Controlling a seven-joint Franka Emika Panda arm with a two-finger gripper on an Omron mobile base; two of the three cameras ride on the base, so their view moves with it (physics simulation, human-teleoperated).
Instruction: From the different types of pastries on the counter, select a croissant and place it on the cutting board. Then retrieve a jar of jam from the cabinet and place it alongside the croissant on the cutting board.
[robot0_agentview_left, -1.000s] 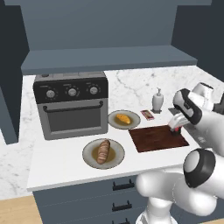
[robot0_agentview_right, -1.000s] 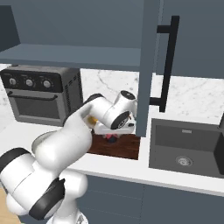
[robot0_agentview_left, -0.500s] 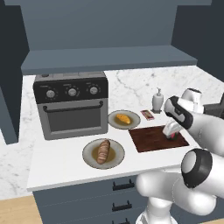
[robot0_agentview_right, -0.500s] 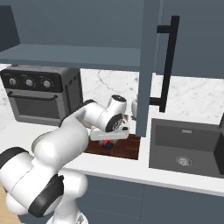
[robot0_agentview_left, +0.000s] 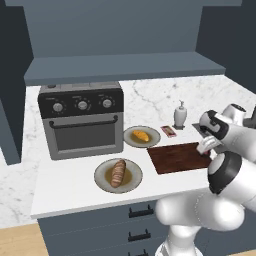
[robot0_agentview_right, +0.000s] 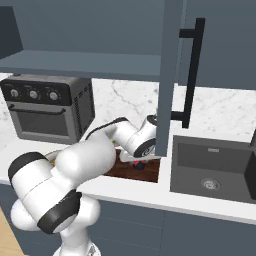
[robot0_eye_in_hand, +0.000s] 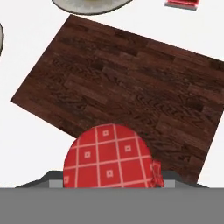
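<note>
White arm with dark joints, rising from the base, its bulky elbow over the counter's (robot0_agentview_left: 75, 192) front edge. The forearm reaches to the right end of the cutting board (robot0_agentview_left: 175, 157), where the wrist bends and the hand points downward. The gripper (robot0_agentview_right: 140, 161) hangs low over the board's right edge; its fingers are closed around the jar of jam (robot0_eye_in_hand: 109, 157), whose red chequered lid sits directly beneath the hand.
</note>
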